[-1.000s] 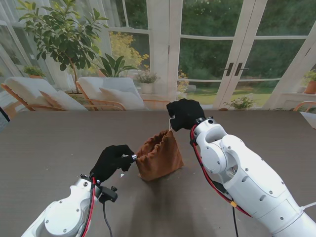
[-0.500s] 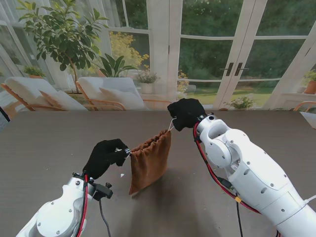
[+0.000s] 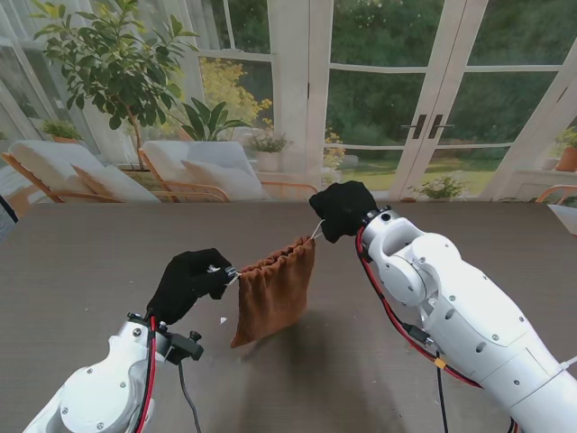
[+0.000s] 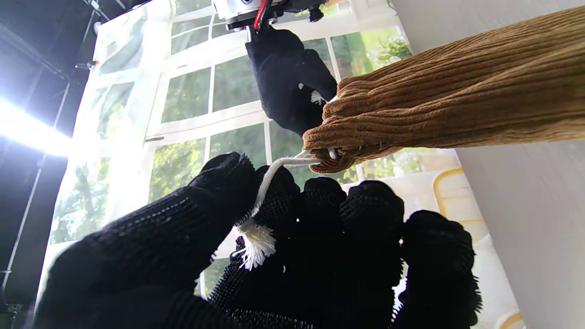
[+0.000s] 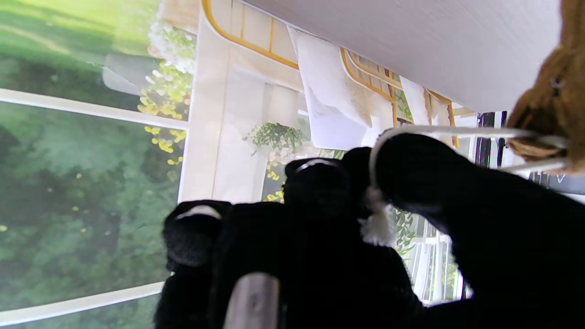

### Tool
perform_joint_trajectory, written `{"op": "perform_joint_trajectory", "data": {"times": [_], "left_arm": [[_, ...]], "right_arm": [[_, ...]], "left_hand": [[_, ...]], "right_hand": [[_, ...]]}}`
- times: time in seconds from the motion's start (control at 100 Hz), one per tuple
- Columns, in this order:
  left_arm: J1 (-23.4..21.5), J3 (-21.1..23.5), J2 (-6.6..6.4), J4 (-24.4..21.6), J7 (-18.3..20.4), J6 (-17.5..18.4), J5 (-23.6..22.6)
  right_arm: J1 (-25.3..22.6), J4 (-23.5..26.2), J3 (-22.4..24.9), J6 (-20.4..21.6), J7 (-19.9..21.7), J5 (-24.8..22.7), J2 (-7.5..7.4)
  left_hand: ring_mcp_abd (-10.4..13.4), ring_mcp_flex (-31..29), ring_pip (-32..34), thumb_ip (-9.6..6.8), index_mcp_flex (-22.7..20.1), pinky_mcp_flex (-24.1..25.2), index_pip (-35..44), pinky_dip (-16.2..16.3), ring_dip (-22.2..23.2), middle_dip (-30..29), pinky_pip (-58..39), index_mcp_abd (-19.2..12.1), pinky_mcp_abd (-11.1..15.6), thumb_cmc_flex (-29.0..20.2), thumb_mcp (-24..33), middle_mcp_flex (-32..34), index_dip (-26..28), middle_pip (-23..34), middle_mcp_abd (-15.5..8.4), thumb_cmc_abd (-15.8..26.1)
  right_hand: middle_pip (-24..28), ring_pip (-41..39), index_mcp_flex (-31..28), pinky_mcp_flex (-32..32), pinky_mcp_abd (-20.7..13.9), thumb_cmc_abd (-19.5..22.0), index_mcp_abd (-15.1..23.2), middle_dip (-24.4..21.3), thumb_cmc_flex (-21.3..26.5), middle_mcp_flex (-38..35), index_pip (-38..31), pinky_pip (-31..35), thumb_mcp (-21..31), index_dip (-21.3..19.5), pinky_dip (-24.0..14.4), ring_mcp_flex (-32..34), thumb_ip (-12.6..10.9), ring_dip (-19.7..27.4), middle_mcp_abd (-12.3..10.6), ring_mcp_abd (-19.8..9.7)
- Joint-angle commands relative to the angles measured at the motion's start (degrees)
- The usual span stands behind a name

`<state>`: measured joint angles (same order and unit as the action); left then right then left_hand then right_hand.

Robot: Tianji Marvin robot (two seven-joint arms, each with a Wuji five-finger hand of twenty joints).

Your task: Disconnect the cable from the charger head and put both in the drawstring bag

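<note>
The brown drawstring bag (image 3: 273, 289) hangs in the air over the middle of the table (image 3: 72, 262), strung between the two robot hands with its mouth only partly gathered and its body drooping toward the near side. This looks like the closing pull, and to do it well I'd say both sides should draw apart evenly and level, so the neck cinches without the cloth swinging or a cord slipping out of a pinch. The left robot hand (image 3: 189, 281) is curled closed, thumb and forefinger nipping the white cord (image 4: 279, 167) just short of its frayed tassel, the other fingers (image 4: 365, 214) folded in beside it. The right robot hand (image 3: 341, 207), farther off and to the right, is closed too, its own cord (image 5: 438, 131) looped over one finger with the knot tucked behind. I can't see the cable or the charger head anywhere; presumably they are inside the bag, though nothing shows it
</note>
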<state>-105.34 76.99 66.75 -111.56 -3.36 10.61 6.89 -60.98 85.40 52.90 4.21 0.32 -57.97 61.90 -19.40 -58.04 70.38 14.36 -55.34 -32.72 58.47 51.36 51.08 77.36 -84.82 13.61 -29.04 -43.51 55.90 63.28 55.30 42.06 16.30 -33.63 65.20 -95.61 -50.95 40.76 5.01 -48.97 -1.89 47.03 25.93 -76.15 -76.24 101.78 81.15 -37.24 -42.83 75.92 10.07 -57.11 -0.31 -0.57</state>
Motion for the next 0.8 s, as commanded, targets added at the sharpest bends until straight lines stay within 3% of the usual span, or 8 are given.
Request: {"op": "perform_joint_trajectory", "data": {"times": [0.0,0.79], "left_arm": [[-0.4,0.2,0.06,-1.0,1.2,0.4,0.1],[-3.9,2.4,0.10,-5.4,0.1,3.8,0.8]], "right_arm": [[0.2,-0.2,-0.1,0.5,1.0,-0.9,-0.33],[2.2,-3.4,-1.2,3.6,2.5,-4.7,-1.41]], "left_hand": [[2.5,-2.8,2.3,1.30,-3.5,-0.9,4.4,-0.4,0.5,0.8,-3.8,-4.2,1.3,0.4,2.1,2.1,0.3,-0.1,-3.0,3.7],[3.3,-4.2,2.2,1.29,-3.5,-2.1,5.0,-1.5,0.3,1.1,-4.8,-4.6,1.7,0.7,2.2,3.5,-0.3,-0.5,-3.9,3.8]], "right_hand": [[2.3,-2.7,-1.1,26.2,-2.7,0.2,-3.9,1.1,2.4,-6.9,-2.6,3.8,7.4,-3.1,-2.3,-0.1,-1.2,-1.2,2.7,-13.9],[2.0,-2.2,-1.0,26.3,-3.8,0.5,-2.7,1.2,1.9,-6.9,-2.6,3.4,7.3,-3.3,-2.5,0.0,-1.5,-1.4,2.0,-14.9]]}}
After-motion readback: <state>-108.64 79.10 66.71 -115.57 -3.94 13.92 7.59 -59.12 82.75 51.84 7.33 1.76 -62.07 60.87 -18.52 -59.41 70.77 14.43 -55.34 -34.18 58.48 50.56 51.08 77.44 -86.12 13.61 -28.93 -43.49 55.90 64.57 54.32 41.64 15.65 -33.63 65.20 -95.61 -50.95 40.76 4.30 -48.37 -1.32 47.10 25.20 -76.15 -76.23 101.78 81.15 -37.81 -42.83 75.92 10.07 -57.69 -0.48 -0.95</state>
